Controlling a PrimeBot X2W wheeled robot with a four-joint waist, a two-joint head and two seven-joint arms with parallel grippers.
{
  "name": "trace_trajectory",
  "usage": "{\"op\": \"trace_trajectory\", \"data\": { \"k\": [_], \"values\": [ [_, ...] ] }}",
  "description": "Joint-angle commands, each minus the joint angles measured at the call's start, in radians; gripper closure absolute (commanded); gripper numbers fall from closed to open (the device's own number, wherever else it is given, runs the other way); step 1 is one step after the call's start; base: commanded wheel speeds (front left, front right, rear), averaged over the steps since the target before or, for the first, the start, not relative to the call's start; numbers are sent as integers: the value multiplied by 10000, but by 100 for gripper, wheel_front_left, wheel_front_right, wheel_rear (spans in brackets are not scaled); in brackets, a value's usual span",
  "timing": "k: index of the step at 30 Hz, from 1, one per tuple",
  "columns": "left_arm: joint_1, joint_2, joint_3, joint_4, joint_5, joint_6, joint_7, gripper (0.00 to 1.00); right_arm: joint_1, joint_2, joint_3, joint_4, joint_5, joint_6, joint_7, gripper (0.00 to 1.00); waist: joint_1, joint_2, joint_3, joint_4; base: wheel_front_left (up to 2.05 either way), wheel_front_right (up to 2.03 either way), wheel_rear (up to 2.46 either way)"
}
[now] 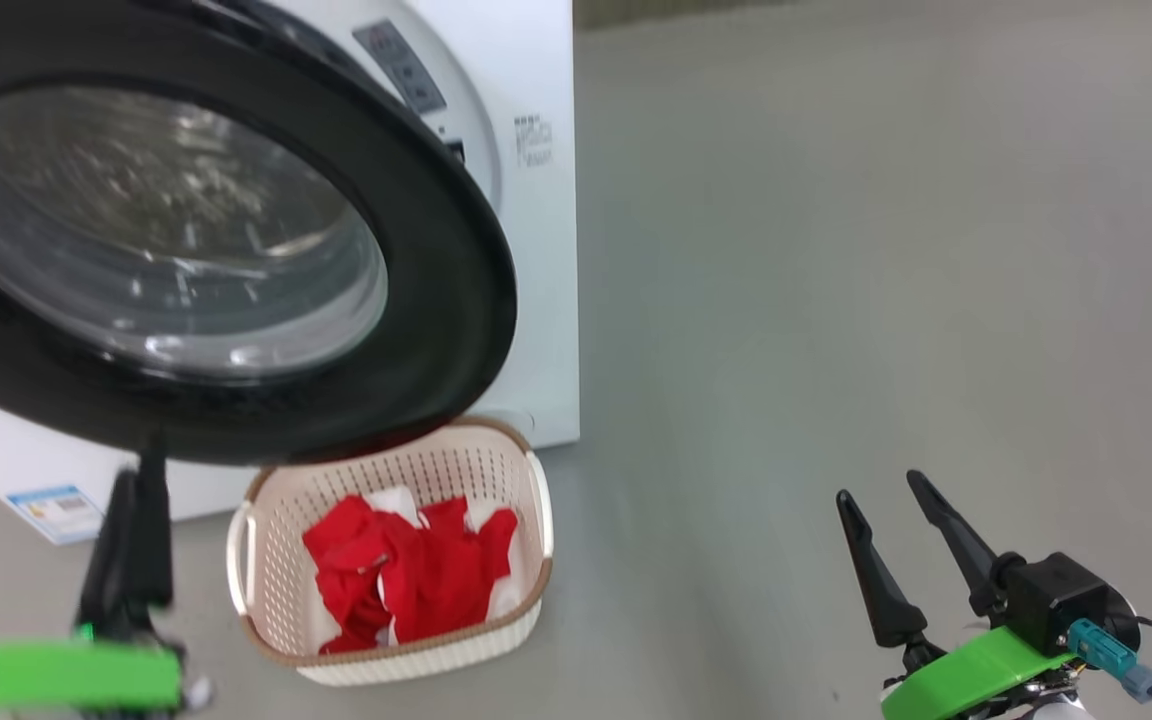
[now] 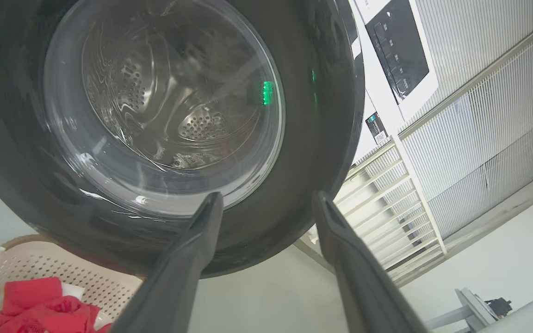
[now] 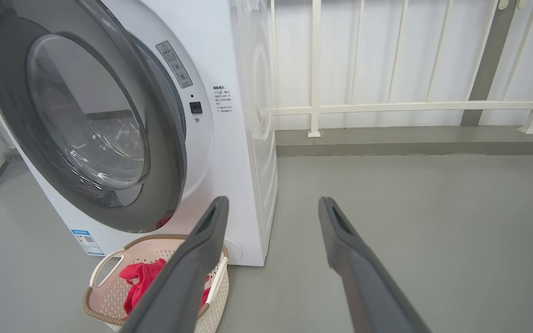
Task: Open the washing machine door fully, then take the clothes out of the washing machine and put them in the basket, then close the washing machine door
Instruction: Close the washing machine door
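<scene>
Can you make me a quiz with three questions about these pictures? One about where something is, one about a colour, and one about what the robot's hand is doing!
1. Where are the red clothes?
A) on a chair
B) in the basket
C) on a shelf

2. What colour is the wide rim of the washing machine door?
A) black
B) yellow
C) pink

3. How is the robot's right hand?
A) shut on a sock
B) open and empty
C) shut on a cup

Answers:
1 B, the red pile lies inside the cream basket below the door.
2 A, the ring around the glass window is glossy black.
3 B, its two dark fingers stand apart with nothing between them.
</scene>
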Motion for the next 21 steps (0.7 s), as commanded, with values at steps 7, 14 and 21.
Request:
{"op": "trace_trajectory", "data": {
  "k": [7, 14, 21],
  "values": [
    [1678, 440, 104, -1409, 2512, -104, -1142, 0, 148, -32, -20, -472, -18, 63, -65, 0, 0, 0, -844, 44, 0, 0, 0],
    [2799, 19, 715, -1928, 5481, 104, -1257, 0, 568, 39, -404, -848, -142, 63, -65, 0, 0, 0, -1121, 100, 0, 0, 0],
    [3344, -532, 1060, -1951, 7883, -52, -1261, 0, 770, 134, -591, -1065, -261, 63, -65, 0, 0, 0, -1125, 143, 0, 0, 0]
  ]
}}
